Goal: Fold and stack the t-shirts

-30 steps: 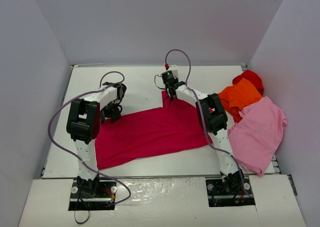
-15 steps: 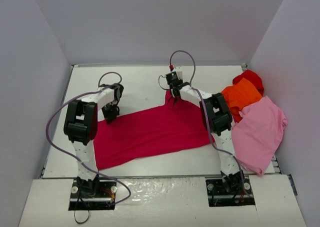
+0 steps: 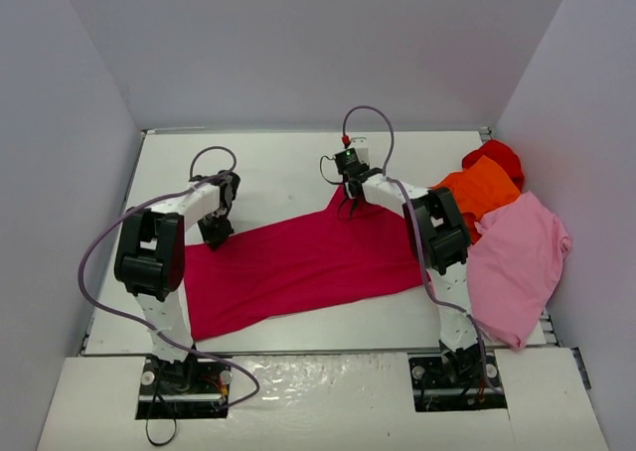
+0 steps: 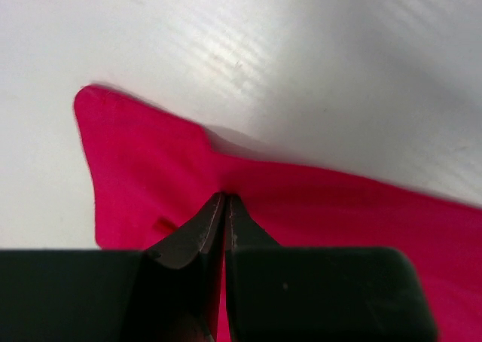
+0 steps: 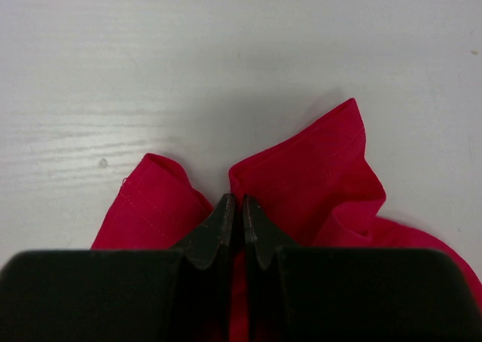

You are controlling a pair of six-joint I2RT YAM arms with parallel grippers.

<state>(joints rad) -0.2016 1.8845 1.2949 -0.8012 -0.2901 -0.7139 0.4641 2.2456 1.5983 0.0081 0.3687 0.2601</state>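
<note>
Crimson t-shirt (image 3: 298,262); pink one (image 3: 517,262) overhead only

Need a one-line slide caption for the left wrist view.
Left gripper shut on the crimson t-shirt near its edge, cloth lying on the white table.

Crimson t-shirt (image 3: 298,262), white table (image 3: 278,163)
</note>
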